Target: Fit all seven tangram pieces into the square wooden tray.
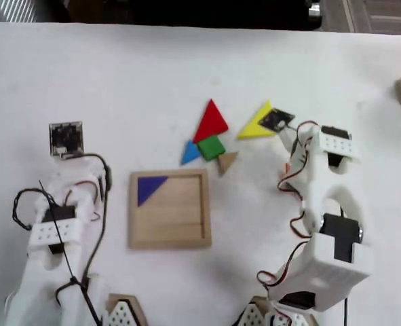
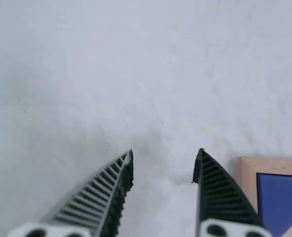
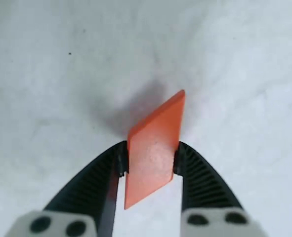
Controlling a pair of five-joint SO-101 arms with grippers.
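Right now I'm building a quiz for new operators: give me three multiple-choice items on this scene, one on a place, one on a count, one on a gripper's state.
1. Where in the wooden tray does the dark blue triangle lie?
A. far corner, left arm's side
B. near corner, right arm's side
C. the middle

2. How many pieces lie loose on the table outside the tray?
A. three
B. five
C. seven

3. What state is the right gripper in?
A. open and empty
B. shut on the orange piece
C. shut on a green piece

Answers:
1 A: the high view shows it tucked into that corner.
2 B: red triangle, green square, light blue triangle, tan triangle, yellow triangle.
3 B: its fingers press the orange piece from both sides.
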